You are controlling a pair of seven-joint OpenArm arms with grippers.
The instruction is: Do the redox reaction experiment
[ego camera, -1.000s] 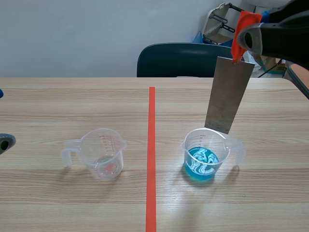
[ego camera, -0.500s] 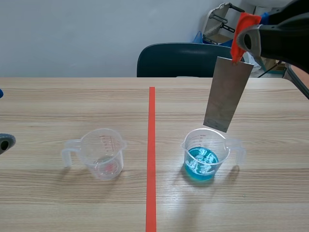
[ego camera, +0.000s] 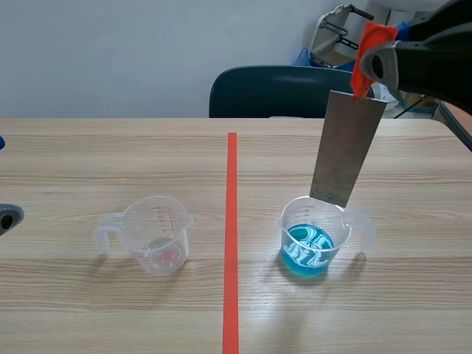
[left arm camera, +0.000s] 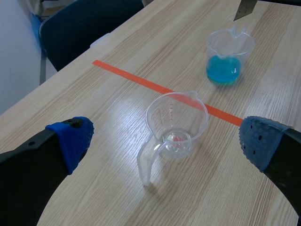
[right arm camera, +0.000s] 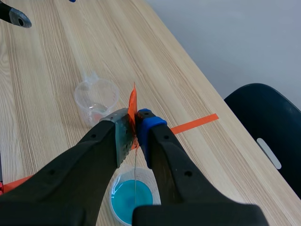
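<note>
A grey metal sheet (ego camera: 346, 148) with an orange-red tab (ego camera: 366, 46) on its top edge hangs tilted from my right gripper (ego camera: 371, 65), which is shut on the tab. Its lower edge sits just above the rim of a clear beaker (ego camera: 313, 236) holding blue liquid (ego camera: 309, 249). The right wrist view shows the sheet edge-on (right arm camera: 134, 181) over the blue liquid (right arm camera: 131, 200), gripper (right arm camera: 133, 127) closed on the tab (right arm camera: 132, 104). A nearly empty clear beaker (ego camera: 157, 234) stands left of the tape line. My left gripper (left arm camera: 167, 136) is open, with that beaker (left arm camera: 175, 123) ahead of it.
An orange-red tape line (ego camera: 231, 228) runs down the table's middle. A dark blue chair (ego camera: 276, 91) stands behind the far edge, with clutter (ego camera: 335, 37) beyond it. Part of my left arm (ego camera: 9, 217) shows at the table's left edge.
The metal sheet has shifted very slightly, staying just over the blue beaker's rim. The swirl in the blue liquid has changed shape. The left arm has not moved.
</note>
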